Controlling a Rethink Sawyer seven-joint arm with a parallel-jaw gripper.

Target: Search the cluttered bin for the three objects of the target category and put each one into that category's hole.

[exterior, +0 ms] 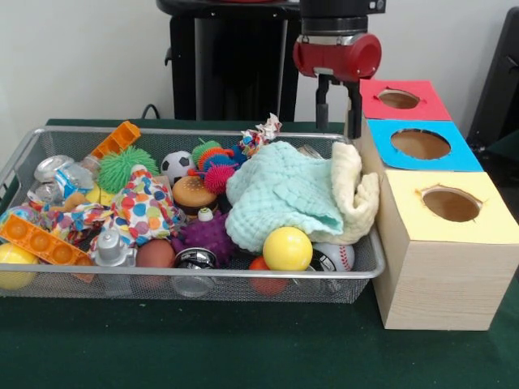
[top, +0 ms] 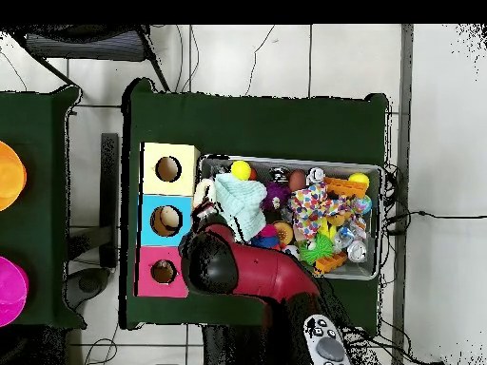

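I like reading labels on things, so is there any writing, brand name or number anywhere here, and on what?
None can be read.
The robot's red gripper housing: no lettering shows.
The red, blue and yellow hole panels: plain colour, unmarked.
The orange block strip and baseball in the wire mesh bin: no print legible.

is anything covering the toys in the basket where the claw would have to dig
Yes. A mint green cloth and a cream cloth lie heaped over the wire basket's end nearest the boxes, below the claw. No striped or cream soft toy shows; they may lie underneath.
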